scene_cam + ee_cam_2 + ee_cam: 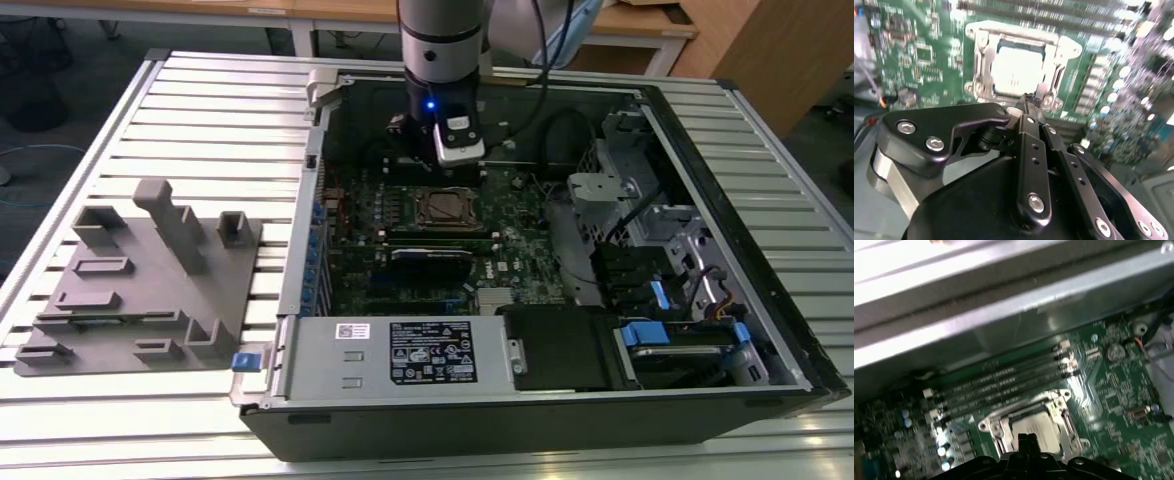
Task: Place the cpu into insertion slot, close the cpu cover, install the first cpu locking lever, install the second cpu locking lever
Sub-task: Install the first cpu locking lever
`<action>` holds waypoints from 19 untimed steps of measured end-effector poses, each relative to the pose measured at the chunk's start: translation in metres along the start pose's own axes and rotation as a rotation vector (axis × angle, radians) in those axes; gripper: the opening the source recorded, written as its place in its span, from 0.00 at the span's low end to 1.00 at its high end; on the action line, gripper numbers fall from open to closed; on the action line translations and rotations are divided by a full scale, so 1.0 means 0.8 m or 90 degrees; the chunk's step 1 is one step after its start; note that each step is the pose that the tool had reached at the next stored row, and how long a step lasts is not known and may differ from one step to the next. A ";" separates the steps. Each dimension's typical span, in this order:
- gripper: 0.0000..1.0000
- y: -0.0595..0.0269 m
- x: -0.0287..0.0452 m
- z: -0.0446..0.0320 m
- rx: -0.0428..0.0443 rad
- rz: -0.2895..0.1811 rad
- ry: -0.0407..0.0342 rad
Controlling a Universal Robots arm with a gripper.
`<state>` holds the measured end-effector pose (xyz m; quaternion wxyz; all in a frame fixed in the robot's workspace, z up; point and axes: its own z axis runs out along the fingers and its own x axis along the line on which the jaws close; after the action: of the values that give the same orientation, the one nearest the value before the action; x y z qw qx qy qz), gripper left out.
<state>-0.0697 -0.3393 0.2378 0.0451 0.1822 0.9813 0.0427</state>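
On the surface [120,120], a grey fixture block [140,275] sits at the frame's left. At centre, the cpu [1016,67] lies in the insertion slot [443,208] with the cpu cover [979,60] closed around it. The gripper [1030,102] hovers above, fingers pressed together.

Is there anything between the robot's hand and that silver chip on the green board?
Nothing visible. In the second wrist view the hand hangs just above the cpu, which already sits in the insertion slot with the cpu cover down around it.
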 end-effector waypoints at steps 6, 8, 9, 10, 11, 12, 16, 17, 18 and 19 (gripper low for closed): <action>0.10 0.001 -0.0025 0.0004 0.0158 -0.001 0.0019; 0.10 0.001 -0.0027 0.0007 0.0190 -0.001 0.0099; 0.10 0.001 -0.0029 0.0010 0.0229 0.000 0.0201; 0.10 0.001 -0.0032 0.0013 0.0271 0.001 0.0305; 0.10 0.001 -0.0034 0.0016 0.0313 0.001 0.0416; 0.10 0.001 -0.0036 0.0019 0.0348 0.002 0.0508; 0.10 0.001 -0.0036 0.0018 0.0377 0.002 0.0580; 0.10 0.001 -0.0036 0.0018 0.0383 0.002 0.0595; 0.10 0.001 -0.0037 0.0018 0.0382 0.002 0.0595; 0.10 0.001 -0.0040 0.0019 0.0382 0.002 0.0596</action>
<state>-0.0662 -0.3393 0.2366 -0.0064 0.1826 0.9829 0.0219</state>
